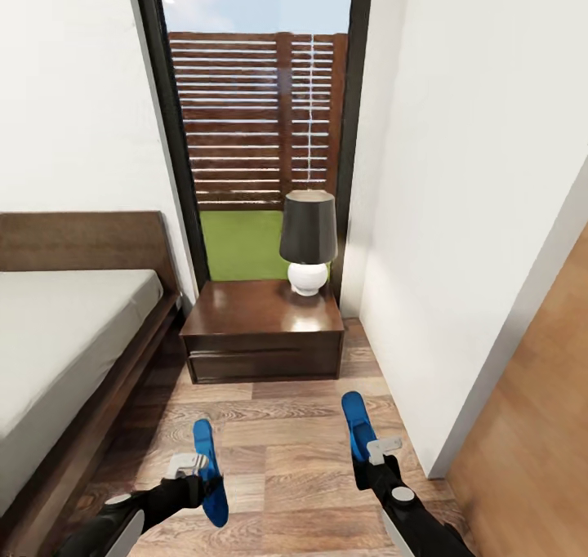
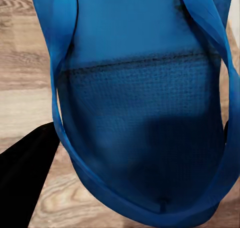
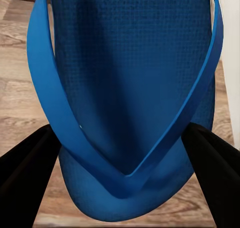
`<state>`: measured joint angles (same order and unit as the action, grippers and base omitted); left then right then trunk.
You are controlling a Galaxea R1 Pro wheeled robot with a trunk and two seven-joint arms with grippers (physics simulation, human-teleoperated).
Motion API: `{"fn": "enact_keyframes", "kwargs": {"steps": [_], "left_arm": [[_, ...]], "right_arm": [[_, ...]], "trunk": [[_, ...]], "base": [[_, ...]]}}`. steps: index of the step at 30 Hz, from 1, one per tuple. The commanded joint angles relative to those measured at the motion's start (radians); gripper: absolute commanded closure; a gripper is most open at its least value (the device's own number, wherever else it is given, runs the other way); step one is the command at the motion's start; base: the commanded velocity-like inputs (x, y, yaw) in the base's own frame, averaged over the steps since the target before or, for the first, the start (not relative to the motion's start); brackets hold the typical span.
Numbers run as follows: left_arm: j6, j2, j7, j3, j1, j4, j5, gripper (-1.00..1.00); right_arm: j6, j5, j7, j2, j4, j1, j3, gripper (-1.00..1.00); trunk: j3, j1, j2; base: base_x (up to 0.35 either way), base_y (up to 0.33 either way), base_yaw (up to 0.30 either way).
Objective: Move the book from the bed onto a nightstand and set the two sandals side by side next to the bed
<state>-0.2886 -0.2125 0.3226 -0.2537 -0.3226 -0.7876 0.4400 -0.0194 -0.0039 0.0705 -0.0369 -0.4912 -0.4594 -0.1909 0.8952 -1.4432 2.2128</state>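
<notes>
Head view, room first: white walls, wood-plank floor [image 1: 278,434], tall dark-framed window onto grass and a slatted fence. Bed [image 1: 57,353] along the left, bare grey mattress; no book on the part that shows. Nightstand [image 1: 263,328] just beside the bed frame, under the window, black-shaded lamp [image 1: 308,242] on its top toward the right.

Both sandals are off the floor, one per arm. Left sandal [image 1: 210,471] is held on edge by the left gripper [image 1: 194,469], near the bed side. Right sandal [image 1: 356,434] rides in the right gripper [image 1: 377,456], well apart from the other, toward the wall.

Likely step: setting the pair down beside the bed. To do it well, bring the right sandal across close to the left, toes matched toward the nightstand, soles flat before release.

Right wrist view: dark fingers [image 3: 25,178] pinch the sandal's toe end from both sides. Left wrist view: one finger [image 2: 22,168] shows against the sandal's edge, so gripped, as far as can be judged.
</notes>
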Motion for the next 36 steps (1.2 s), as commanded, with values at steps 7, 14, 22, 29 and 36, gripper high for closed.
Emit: {"fn": "enact_keyframes", "kwargs": {"steps": [7, 14, 22, 29, 36], "left_arm": [[0.091, 0.0, 0.001, -0.005, -0.001, 0.068, 0.016, 1.0], [0.094, 0.018, 0.0, -0.015, -0.001, 0.101, 0.017, 1.0], [0.094, 0.018, 0.0, -0.015, -0.001, 0.102, 0.017, 1.0], [0.094, 0.018, 0.0, -0.015, -0.001, 0.102, 0.017, 1.0], [0.094, 0.021, 0.0, -0.015, -0.001, 0.102, 0.017, 1.0]], "right_arm": [[-0.002, -0.001, 0.006, 0.0, 0.019, 0.0, -0.006, 1.0], [-0.111, -0.001, 0.007, 0.009, 0.118, 0.001, -0.004, 1.0], [-0.123, -0.001, 0.007, 0.009, 0.125, 0.001, -0.004, 1.0], [-0.124, -0.001, 0.007, 0.009, 0.15, 0.001, -0.004, 1.0], [-0.125, -0.001, 0.007, 0.009, 0.206, 0.001, -0.004, 1.0]], "trunk": [[-0.018, 0.023, -0.042], [-0.018, 0.023, -0.042], [-0.034, 0.043, -0.077], [-0.056, 0.069, -0.126], [-0.075, 0.092, -0.168]], "base": [[0.0, 0.0, 0.025], [0.0, 0.0, 0.0], [0.0, 0.0, 0.0], [0.0, 0.0, 0.0], [0.0, 0.0, 0.179]]}}
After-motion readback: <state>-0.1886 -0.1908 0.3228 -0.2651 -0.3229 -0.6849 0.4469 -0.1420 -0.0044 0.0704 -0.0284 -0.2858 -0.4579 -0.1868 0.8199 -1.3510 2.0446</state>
